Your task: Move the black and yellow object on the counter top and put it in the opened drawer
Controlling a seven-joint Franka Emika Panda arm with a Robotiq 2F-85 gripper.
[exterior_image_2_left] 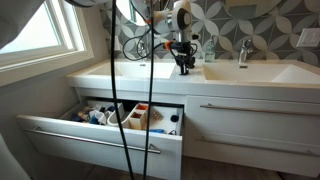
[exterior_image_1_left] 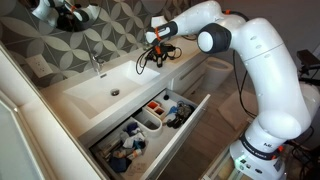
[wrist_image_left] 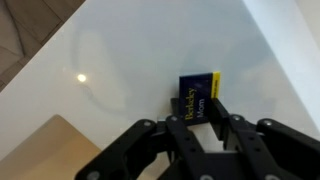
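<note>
Your claw (exterior_image_1_left: 157, 42) is still closing on the black and yellow object (wrist_image_left: 198, 92). In the wrist view the object sits between the fingertips, and in an exterior view it rests on the bench (exterior_image_1_left: 188, 64), beside the basin (exterior_image_1_left: 112, 86). The opened drawer (exterior_image_1_left: 190, 128) lies lower and juts out past the bench edge; the step in hand, as I judge it, is the grasp. Raise the claw enough that the object comes free of the bench, travel outward past the front lip, and only then descend. The object looks stiff, so move smoothly; a jerk could knock it on the drawer front or on the white bins (exterior_image_1_left: 150, 120) inside. Those bins look mostly empty; pick a gap you can see and come down straight over it. Open the claw only once the object is low inside the drawer, then withdraw straight up so the object does not trail out after the fingers
</note>
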